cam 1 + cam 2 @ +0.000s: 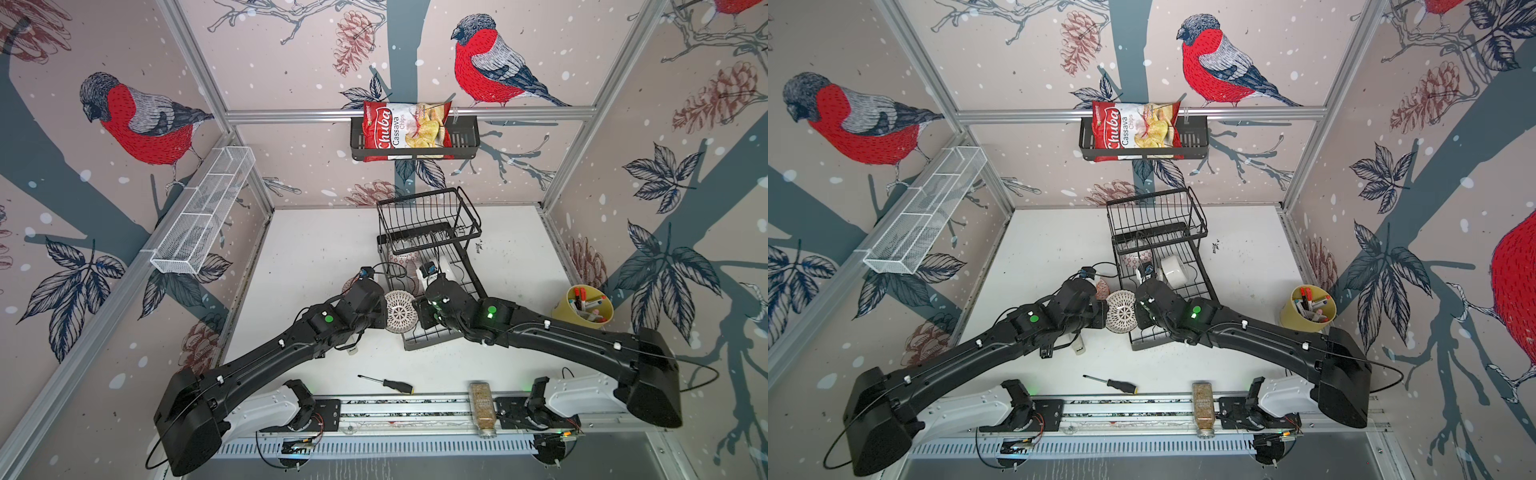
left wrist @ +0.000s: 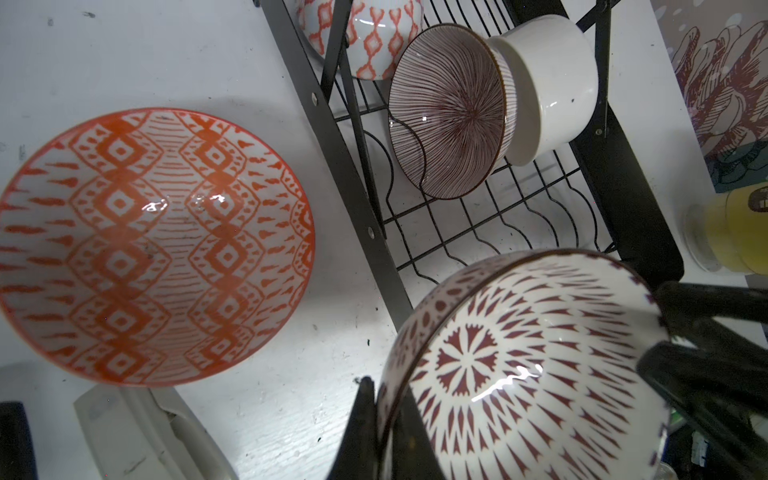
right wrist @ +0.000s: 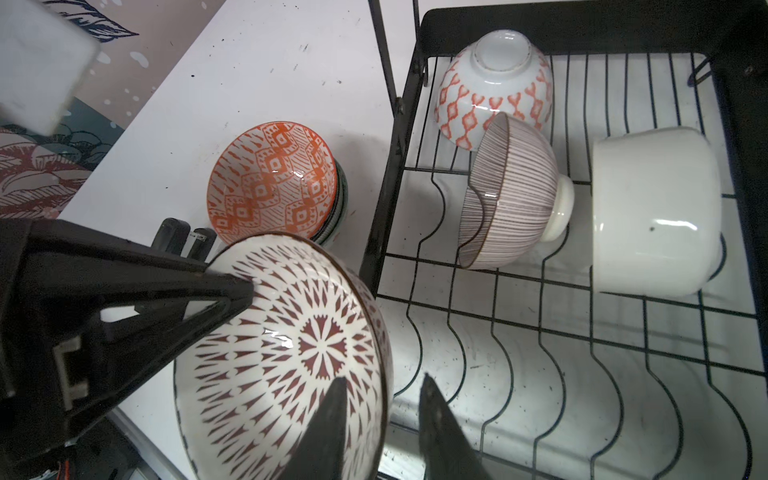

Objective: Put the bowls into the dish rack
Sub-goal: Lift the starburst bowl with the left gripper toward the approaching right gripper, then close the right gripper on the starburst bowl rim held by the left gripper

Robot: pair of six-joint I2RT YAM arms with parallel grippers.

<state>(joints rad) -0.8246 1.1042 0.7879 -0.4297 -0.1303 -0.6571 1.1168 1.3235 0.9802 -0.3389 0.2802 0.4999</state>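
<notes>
looks like a handover: left tool (image 2: 376,411) clamps the red-brown bowl (image 3: 291,353) by its rim, right tool (image 3: 383,380) straddles the rim further round, jaws not yet pinched. next — pinch, free the left, tip it into the dish rack (image 3: 384,195) just beyond.

Meeting at the red-brown bowl (image 3: 291,353).
Pinching its rim with left gripper (image 3: 247,286); straddling it, jaws apart, with right gripper (image 3: 384,379).
</notes>
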